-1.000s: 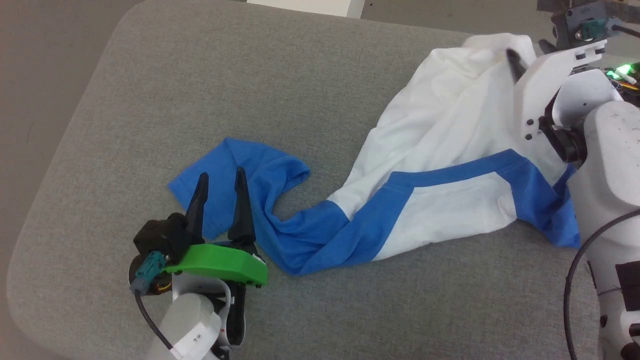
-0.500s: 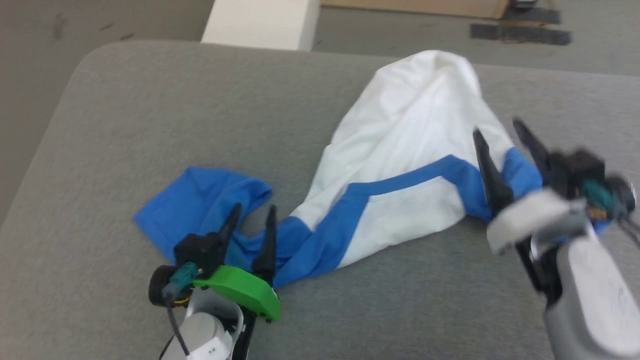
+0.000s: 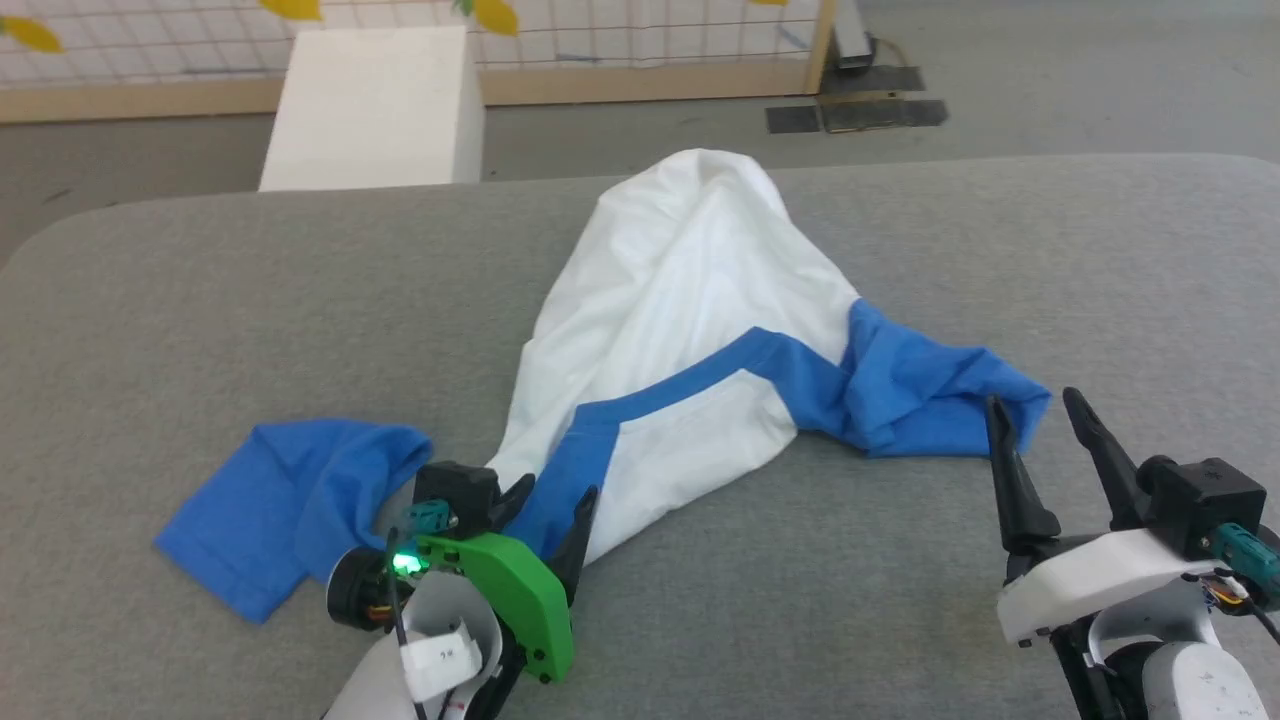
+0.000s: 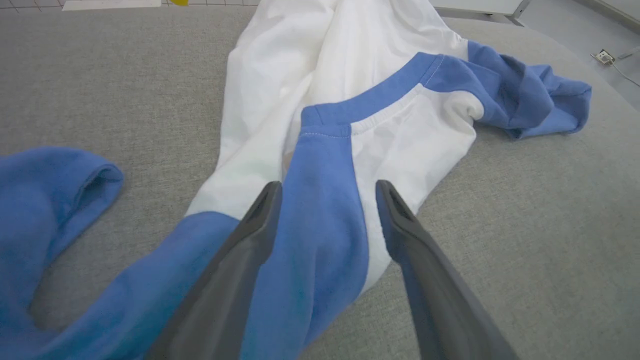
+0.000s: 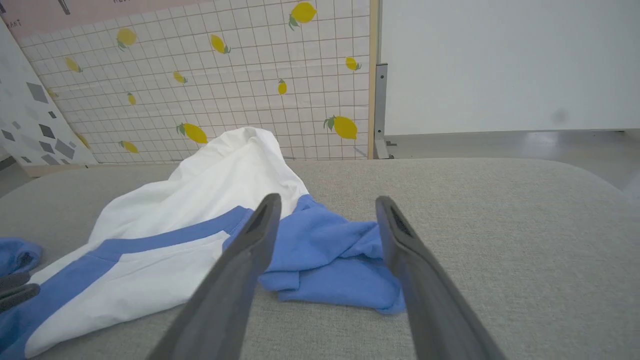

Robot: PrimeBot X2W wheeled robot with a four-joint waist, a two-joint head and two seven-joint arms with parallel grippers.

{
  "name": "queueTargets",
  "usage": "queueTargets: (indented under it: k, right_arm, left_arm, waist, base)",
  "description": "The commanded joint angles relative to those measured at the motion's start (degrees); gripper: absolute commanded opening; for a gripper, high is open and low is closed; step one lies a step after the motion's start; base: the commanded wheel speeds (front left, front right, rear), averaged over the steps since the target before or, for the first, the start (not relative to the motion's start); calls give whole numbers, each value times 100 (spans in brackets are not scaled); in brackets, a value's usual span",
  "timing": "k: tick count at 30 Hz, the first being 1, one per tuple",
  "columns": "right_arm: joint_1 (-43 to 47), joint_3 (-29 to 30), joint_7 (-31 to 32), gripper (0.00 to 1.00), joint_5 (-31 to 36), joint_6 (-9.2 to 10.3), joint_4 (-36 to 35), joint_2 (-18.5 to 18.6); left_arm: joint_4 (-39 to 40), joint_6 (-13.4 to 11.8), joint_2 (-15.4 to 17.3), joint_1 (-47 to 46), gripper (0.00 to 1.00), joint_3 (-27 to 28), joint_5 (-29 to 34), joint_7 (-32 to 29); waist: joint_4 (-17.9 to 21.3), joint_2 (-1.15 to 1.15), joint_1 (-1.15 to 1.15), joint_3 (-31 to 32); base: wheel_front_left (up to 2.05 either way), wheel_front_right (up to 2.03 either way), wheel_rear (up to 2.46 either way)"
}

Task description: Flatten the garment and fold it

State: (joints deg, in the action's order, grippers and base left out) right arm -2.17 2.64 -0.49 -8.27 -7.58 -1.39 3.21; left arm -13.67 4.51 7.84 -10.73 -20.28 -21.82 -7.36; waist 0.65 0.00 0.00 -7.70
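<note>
Grey fabric table, shirt bunched mid-table, white body peaking far, sleeves flopped left and right. Left claw wide open, straddling blue shoulder, guessing it's lining up a pinch. Right claw open too, parked just near of right sleeve, prob same plan.

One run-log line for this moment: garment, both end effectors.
garment: bunched, unfolded, on grey surface | left end effector: open, astride blue shoulder band | right end effector: open, at crumpled sleeve, holding nothing
</note>
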Motion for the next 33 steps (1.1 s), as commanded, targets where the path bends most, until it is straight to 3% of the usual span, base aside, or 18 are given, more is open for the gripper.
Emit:
queueTargets:
  k: [1,5,6,8,9,10,17,18,19,20,26,33]
  right_arm:
    - [46,-24,18,100,-59,9,-60,-25]
    - [35,-89,29,100,-156,9,-100,-31]
    - [28,-104,30,100,-176,9,-108,-31]
    - [17,-125,38,100,-186,9,-118,-32]
    - [10,-125,37,100,-189,9,-124,-32]
    - [6,-124,39,100,-191,9,-131,-32]
    - [11,-81,73,100,-204,9,-195,-33]
    - [10,-81,79,100,-207,9,-201,-33]
    - [10,-85,85,100,-213,9,-205,-33]
    - [10,-89,90,100,-212,9,-209,-33]
    - [43,-118,120,100,-249,9,-211,-33]
    - [24,-174,155,100,-265,9,-236,-33]
  left_arm:
    - [9,6,52,-119,100,-11,-50,-98]
    - [-66,-19,64,-273,100,-54,-75,-389]
    - [-92,-38,64,-308,87,-57,-83,-460]
    - [-139,-86,86,-366,23,-76,-56,-582]
    - [-160,-104,95,-385,4,-83,-49,-631]
    - [-190,-135,102,-399,0,-81,-51,-692]
    - [-270,-256,193,-460,0,-125,48,-817]
    - [-251,-274,191,-472,4,-113,53,-760]
    - [-231,-300,193,-484,32,-104,72,-708]
    - [-211,-340,199,-495,100,-96,104,-654]
    - [-172,-450,236,-445,100,-134,161,-685]
    - [-316,-408,242,-404,100,-231,64,-977]
  waist:
    - [181,0,0,47]
    - [278,0,0,9]
    - [297,0,0,2]
    - [327,0,0,-11]
    - [337,0,0,-18]
    - [346,0,0,-23]
    - [317,0,0,-43]
    - [308,0,0,-40]
    - [298,0,0,-35]
    - [286,0,0,-27]
    - [236,0,0,46]
    - [270,0,0,47]
  base:
    - [0,0,0]
    - [0,0,0]
    - [0,0,0]
    - [0,0,0]
    - [0,0,0]
    - [0,0,0]
    - [0,0,0]
    - [0,0,0]
    - [0,0,0]
    - [0,0,0]
    - [0,0,0]
    - [0,0,0]
